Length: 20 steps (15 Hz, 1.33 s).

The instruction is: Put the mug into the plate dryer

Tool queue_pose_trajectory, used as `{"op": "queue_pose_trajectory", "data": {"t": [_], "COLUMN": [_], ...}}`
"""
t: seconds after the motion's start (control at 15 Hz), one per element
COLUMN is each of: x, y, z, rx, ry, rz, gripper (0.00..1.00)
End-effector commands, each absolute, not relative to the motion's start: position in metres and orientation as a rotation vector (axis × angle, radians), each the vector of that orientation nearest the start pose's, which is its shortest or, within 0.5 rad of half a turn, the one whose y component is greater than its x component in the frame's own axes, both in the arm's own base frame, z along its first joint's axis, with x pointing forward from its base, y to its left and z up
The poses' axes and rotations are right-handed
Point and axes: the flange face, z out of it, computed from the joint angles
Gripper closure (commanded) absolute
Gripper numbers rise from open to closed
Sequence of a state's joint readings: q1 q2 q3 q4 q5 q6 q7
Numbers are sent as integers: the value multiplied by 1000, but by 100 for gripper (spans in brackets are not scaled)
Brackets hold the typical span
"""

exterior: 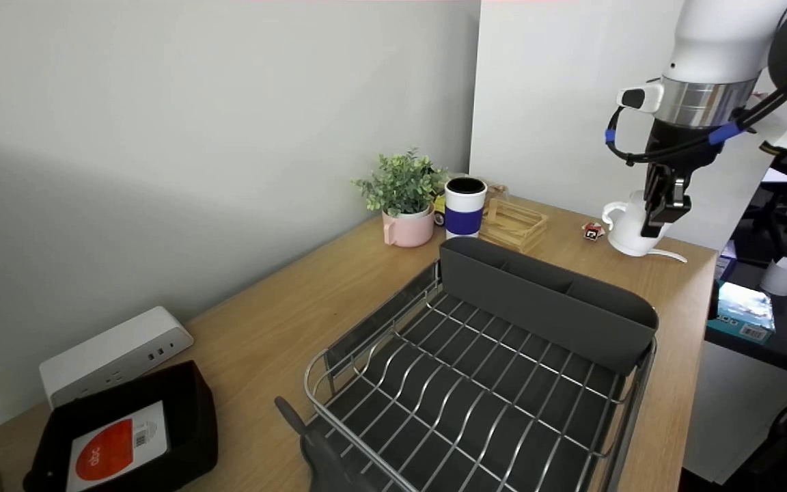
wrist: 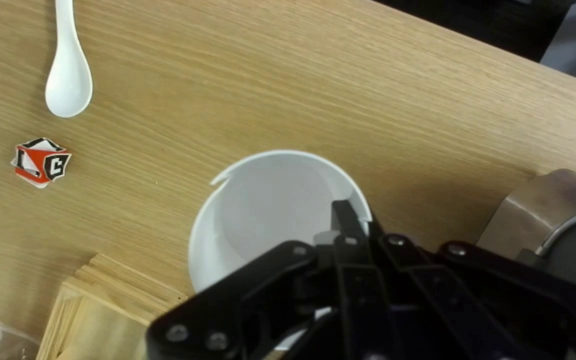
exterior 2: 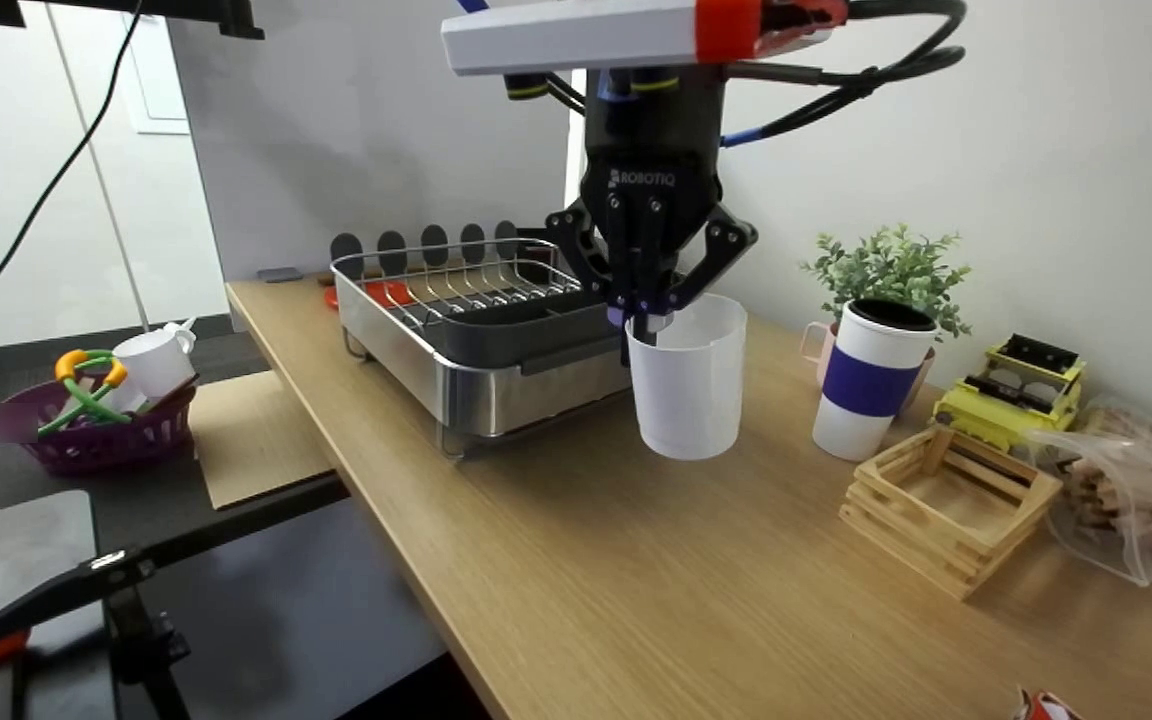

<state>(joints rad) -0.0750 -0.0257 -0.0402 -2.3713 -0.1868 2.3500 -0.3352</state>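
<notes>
- Nearest the camera in an exterior view sat the plate dryer [exterior: 489, 372], wire bars over a dark tray, with the utensil bin [exterior: 540, 314] along its far end.
- White mug [exterior 2: 691, 390] hung beyond that end, apart from the dryer, roughly upright, mouth up; its base looked clear of the counter [exterior 2: 736, 580].
- Wrist view: fingers [wrist: 345, 216] were pinched down to one wall's thickness at the rim, one inside the mug and one outside, holding the side toward the dryer (to the right there).
- Step, as judged: carry to the dryer; placing not yet done.
- Risk, collision: the base probably hung lower than the dryer's rim. A level move at that height would likely strike the metal end or the bin; a lift first seemed advisable.
- Risk, slip: the hold was off-centre on a smooth-looking wall, so a knock or jerk could let the mug swing or turn in the fingers.
- Risk, tipping: gaps between the curved bars offered no flat seat. Lowered crooked or released too high, the mug could topple or wedge.
- Risk, side contact: the blue-banded tumbler [exterior: 464, 212] stood past the bin's left end, on the far side; a wide swing that way could clip it.
</notes>
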Motion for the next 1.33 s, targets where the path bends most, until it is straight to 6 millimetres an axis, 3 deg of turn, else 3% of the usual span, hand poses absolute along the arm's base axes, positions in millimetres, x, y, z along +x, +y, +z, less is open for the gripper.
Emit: {"op": "queue_pose_trajectory", "data": {"t": [0.0, 0.67, 1.27], "x": [475, 446, 417], "y": [-39, 31, 95], "z": [355, 405, 439], "rx": [-3276, -3408, -3336], "ry": [-595, -697, -959], "rz": [-4, -84, 83], "gripper": [99, 99, 99]}}
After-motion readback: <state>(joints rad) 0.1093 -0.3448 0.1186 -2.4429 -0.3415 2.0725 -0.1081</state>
